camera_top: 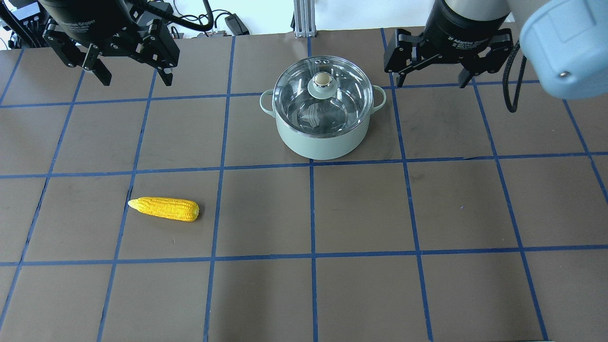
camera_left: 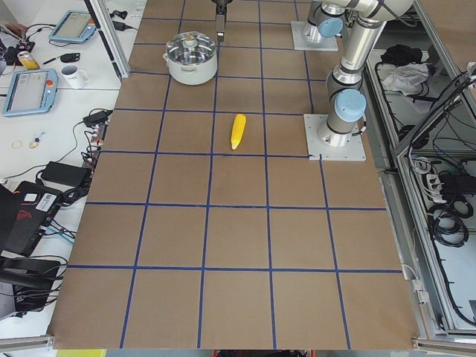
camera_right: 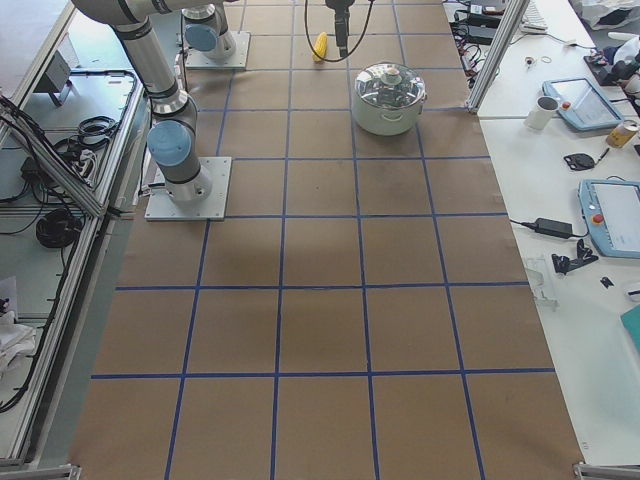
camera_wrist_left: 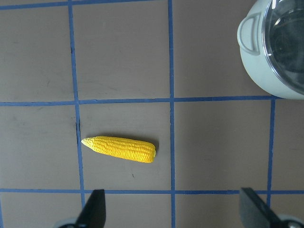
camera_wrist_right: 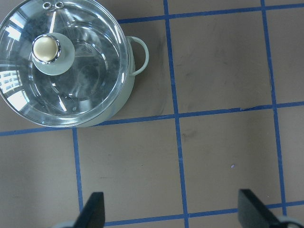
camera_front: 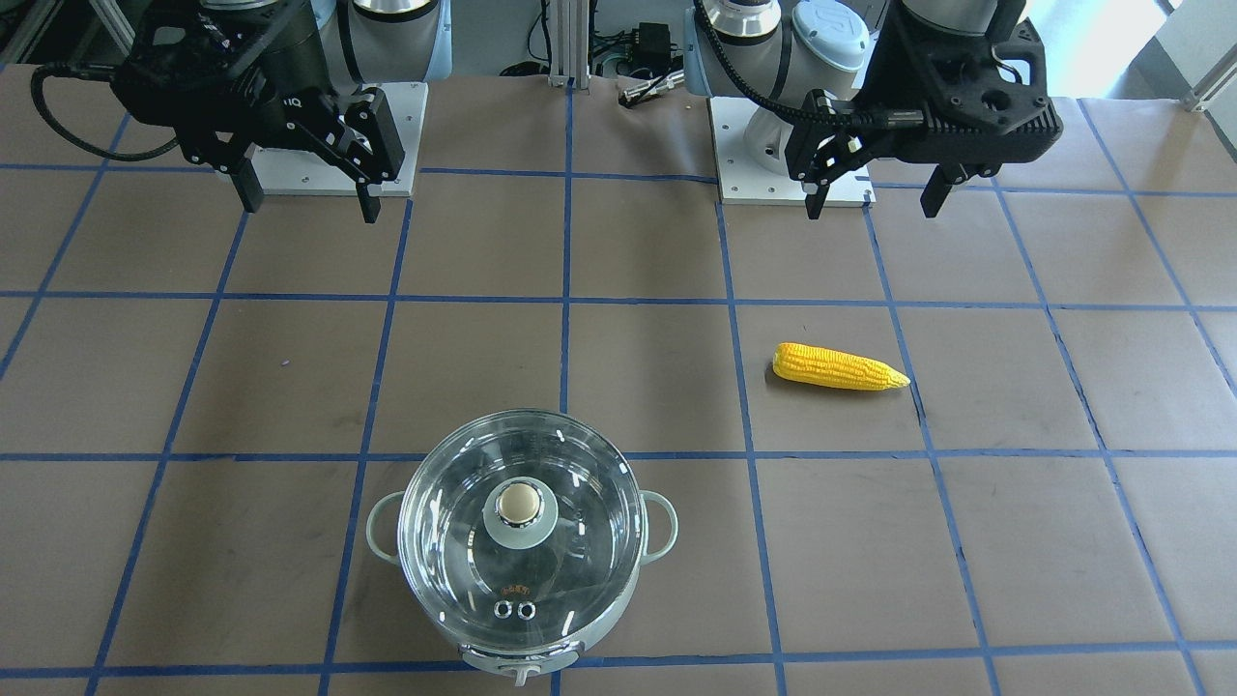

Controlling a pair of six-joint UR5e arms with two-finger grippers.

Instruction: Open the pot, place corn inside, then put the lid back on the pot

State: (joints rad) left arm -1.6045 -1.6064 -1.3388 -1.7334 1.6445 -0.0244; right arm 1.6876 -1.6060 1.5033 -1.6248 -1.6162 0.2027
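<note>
The pale mint-green pot (camera_top: 323,142) stands at the table's far middle with the clear glass lid (camera_top: 322,88) shut on it, beige knob on top. The yellow corn (camera_top: 165,209) lies flat on the left half, pointed end to the left. My left gripper (camera_top: 136,81) is open and empty, high over the far left, with the corn (camera_wrist_left: 121,148) below it in its wrist view. My right gripper (camera_top: 430,84) is open and empty, right of the pot; its wrist view shows the lid (camera_wrist_right: 64,66) up and to the left. The front view shows the pot (camera_front: 580,650), the lid (camera_front: 522,541) and the corn (camera_front: 839,367).
The table is brown paper with a blue tape grid (camera_top: 311,166). The arms' white base plates (camera_front: 788,155) sit at the robot's edge. Side tables with tablets and a mug (camera_right: 545,112) lie beyond the pot's far side.
</note>
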